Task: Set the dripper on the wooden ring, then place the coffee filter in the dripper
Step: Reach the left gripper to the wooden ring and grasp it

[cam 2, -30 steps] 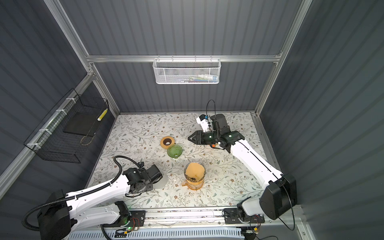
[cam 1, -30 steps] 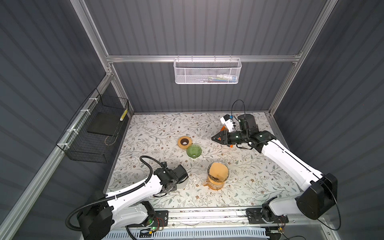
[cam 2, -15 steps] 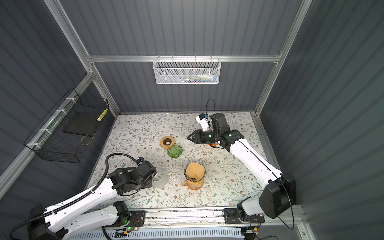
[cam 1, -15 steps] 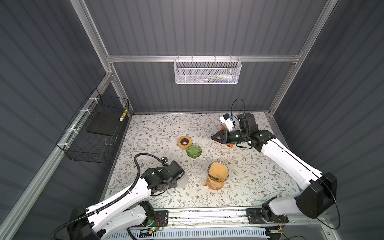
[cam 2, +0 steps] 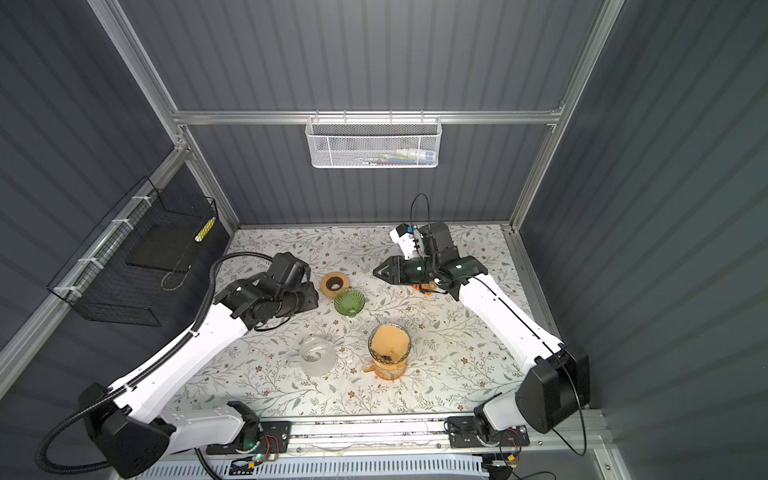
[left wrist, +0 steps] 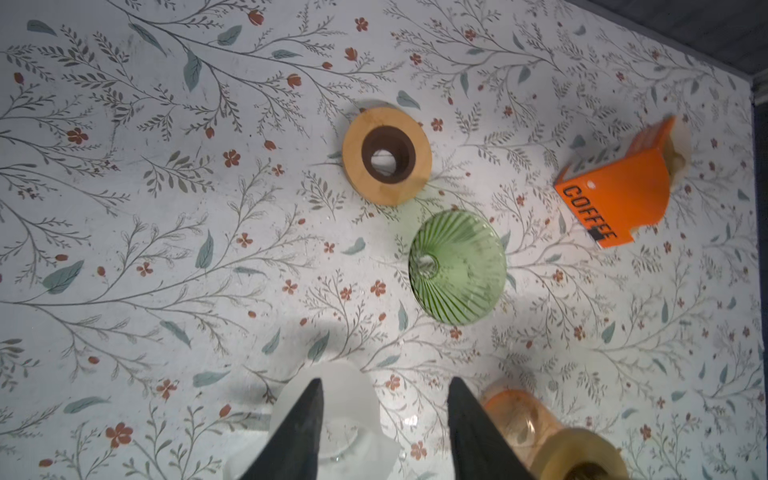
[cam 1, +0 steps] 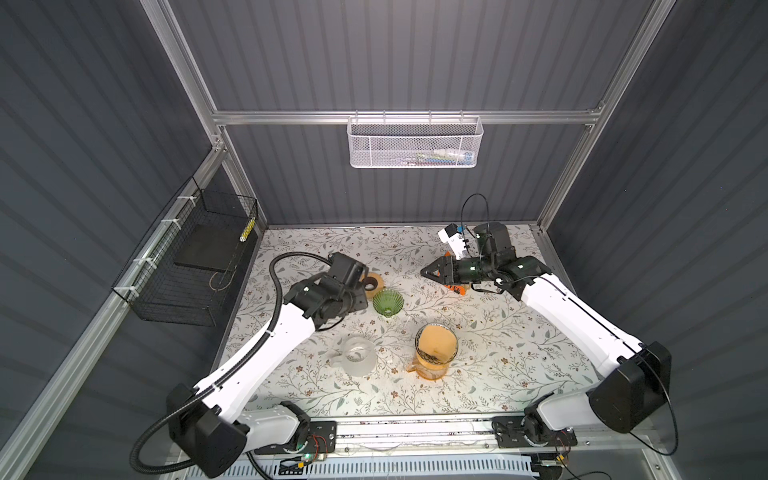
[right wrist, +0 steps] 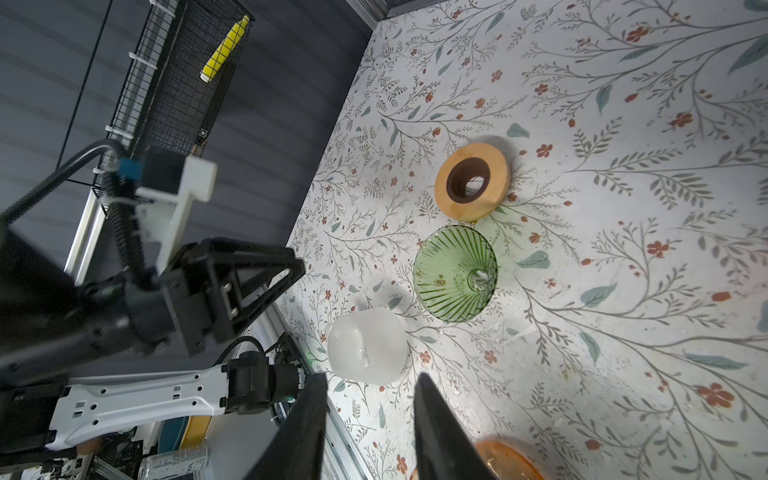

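Empty, jaws-apart left pincer (left wrist: 385, 380) moving and right pincer (right wrist: 370, 375) idle since filter (cam 1: 434, 338) already sits in dripper (cam 1: 432, 360), table's (cam 1: 519, 332) 6 o'clock.

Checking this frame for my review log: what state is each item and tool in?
Tan paper filter: sitting in the amber glass dripper.
Green ribbed glass dripper: empty, no filter.
Wooden ring: lying flat.
Frosted glass pitcher: upright.
Orange COFFEE box: standing upright.
Left tool: open, empty.
Right tool: open, empty.
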{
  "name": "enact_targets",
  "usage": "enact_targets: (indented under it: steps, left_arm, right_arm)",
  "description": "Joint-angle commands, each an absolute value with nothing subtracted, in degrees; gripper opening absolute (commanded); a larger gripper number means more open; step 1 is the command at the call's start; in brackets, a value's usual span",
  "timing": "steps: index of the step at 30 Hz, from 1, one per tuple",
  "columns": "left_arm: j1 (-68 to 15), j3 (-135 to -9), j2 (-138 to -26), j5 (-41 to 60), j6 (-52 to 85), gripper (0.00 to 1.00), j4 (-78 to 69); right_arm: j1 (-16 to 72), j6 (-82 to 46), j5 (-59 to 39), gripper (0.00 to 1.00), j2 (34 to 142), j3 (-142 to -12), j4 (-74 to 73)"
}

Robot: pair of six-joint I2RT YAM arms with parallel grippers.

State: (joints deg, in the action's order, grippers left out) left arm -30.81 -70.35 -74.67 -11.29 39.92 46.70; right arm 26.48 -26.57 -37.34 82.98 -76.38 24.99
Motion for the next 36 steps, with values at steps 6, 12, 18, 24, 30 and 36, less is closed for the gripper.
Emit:
enact_targets:
  steps: [6,12,18,24,30,36]
  left_arm:
    - [-17.87,-75.04,-93.25,5.08,30.76,0.57,35.45]
    - [-17.67,-82.01,-104.86,7.24,28.38,0.62,33.64]
    - [-17.67,-86.53,-113.21,7.63,27.12,0.61,34.44]
    - [-17.67,-87.91,-115.74,4.75,26.81,0.60,36.21]
    - [-17.67,-88.67,-117.99,4.35,27.07,0.57,36.56]
    - [-17.62,-89.03,-119.69,3.60,27.22,0.54,36.23]
  right_arm:
    - [23.79,-24.49,-39.16,0.39,86.53,-83.93,29.83]
    - [22.18,-24.51,-39.65,0.40,89.06,-86.60,31.03]
    - [21.03,-23.90,-40.70,0.40,91.48,-89.72,32.83]
    - [20.65,-23.81,-41.42,0.40,92.24,-90.09,32.64]
    - [20.40,-23.83,-42.26,0.40,92.75,-90.17,32.13]
    - [19.97,-23.63,-42.42,0.40,92.72,-90.22,32.41]
